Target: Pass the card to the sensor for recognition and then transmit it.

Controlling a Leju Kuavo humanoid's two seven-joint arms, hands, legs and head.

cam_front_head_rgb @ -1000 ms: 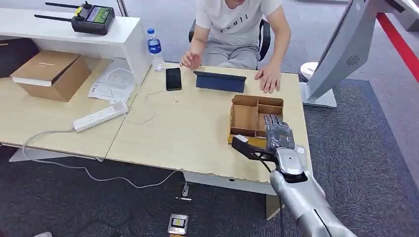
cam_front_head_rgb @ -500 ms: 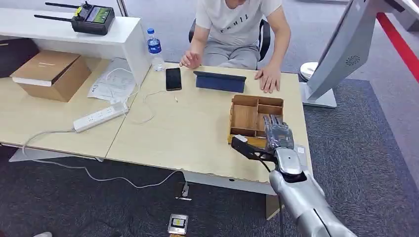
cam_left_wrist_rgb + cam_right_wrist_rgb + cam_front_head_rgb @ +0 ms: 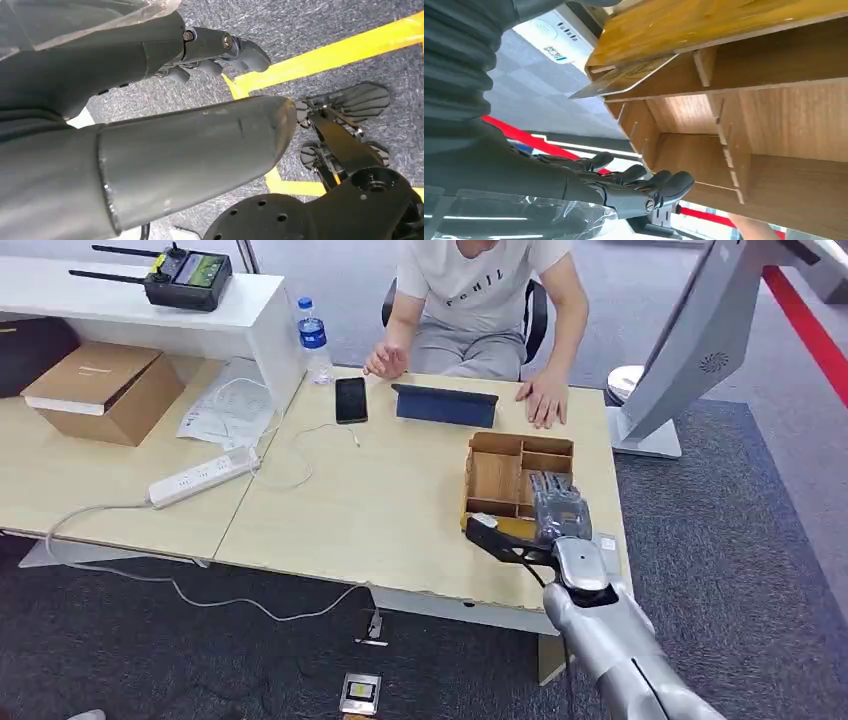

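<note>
The card (image 3: 621, 80) stood tilted in the near compartment of the wooden tray (image 3: 497, 478) on the bench (image 3: 380, 510), one thin edge jutting past a divider. It looked light, stiff and slick, likely to slide rather than lift, so a pinch on that free edge seemed the best hold. The right hand (image 3: 558, 508) hovered over the tray, fingers (image 3: 644, 182) extended and apart, holding nothing. The left hand (image 3: 165, 130) hung above the floor, fingers loosely bent, empty.
</note>
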